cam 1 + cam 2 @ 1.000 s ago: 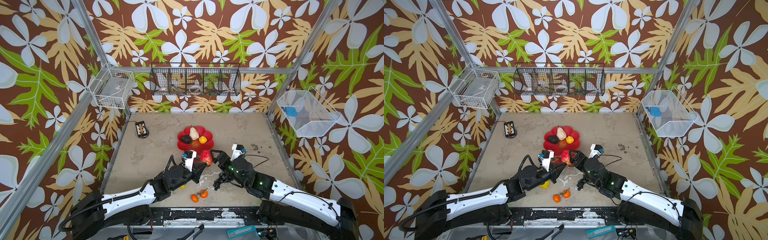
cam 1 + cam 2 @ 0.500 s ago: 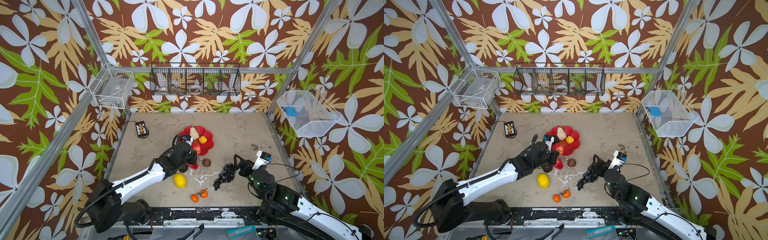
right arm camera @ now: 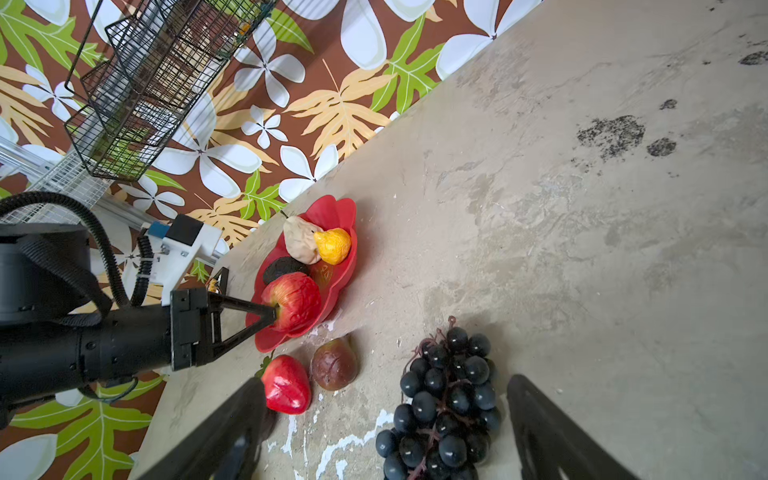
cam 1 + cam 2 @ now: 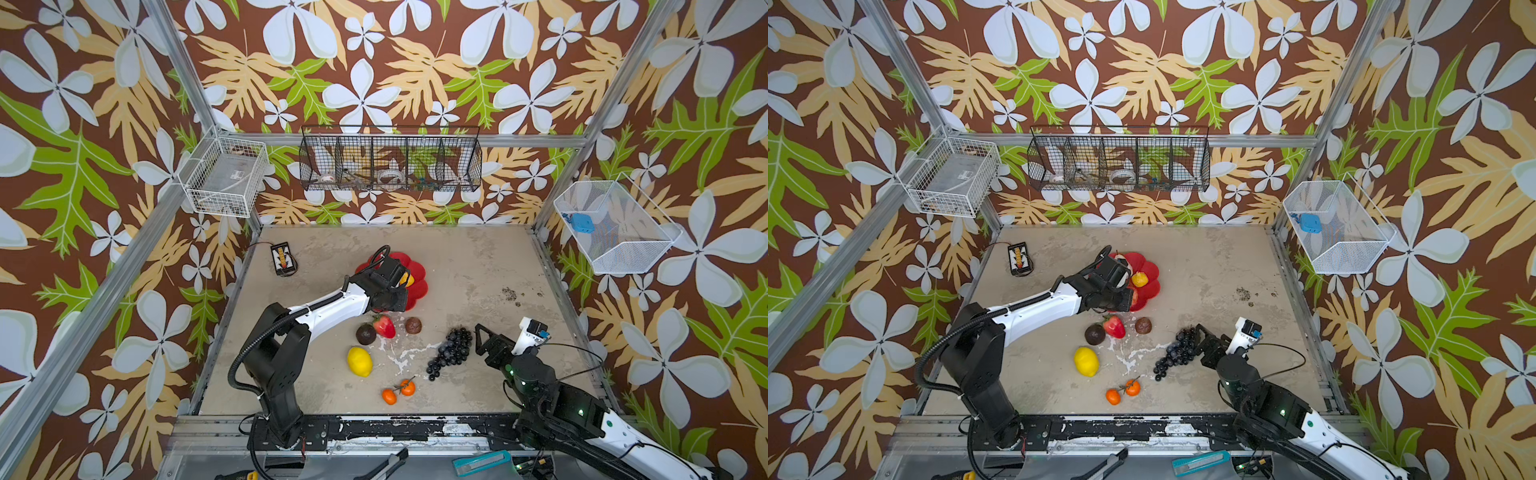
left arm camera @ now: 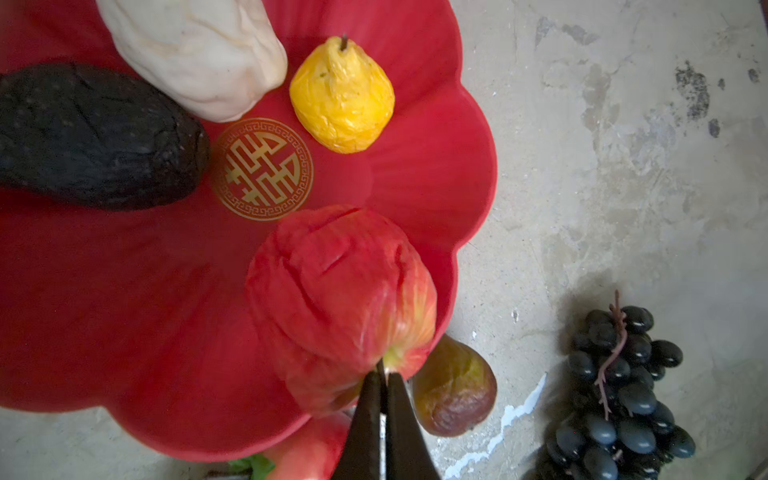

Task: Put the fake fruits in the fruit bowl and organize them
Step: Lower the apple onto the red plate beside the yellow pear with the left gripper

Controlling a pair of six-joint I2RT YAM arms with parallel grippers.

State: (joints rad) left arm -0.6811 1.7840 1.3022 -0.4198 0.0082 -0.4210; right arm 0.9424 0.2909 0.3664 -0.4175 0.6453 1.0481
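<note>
The red scalloped fruit bowl (image 4: 420,277) (image 5: 124,291) holds a beige pear (image 5: 195,54), a small yellow fruit (image 5: 343,95) and a dark avocado (image 5: 91,137). My left gripper (image 5: 384,376) (image 4: 395,293) is shut on the stem of a red apple (image 5: 340,291) (image 3: 293,301), which hangs over the bowl's near rim. On the table lie a strawberry (image 4: 384,326), another avocado (image 4: 365,334), a brown fruit (image 4: 413,325), a lemon (image 4: 360,361), two oranges (image 4: 399,390) and black grapes (image 4: 451,353) (image 3: 449,407). My right gripper (image 3: 386,382) (image 4: 478,338) is open, its fingers facing the grapes from the right.
A small black device (image 4: 284,259) lies at the table's back left. Wire baskets hang on the left (image 4: 226,183), back (image 4: 390,164) and right (image 4: 615,226) walls. A teal utility knife (image 4: 482,461) rests on the front rail.
My left arm has carried the apple further back and down over the bowl. My right arm has drawn back to the right and now faces the grapes.
</note>
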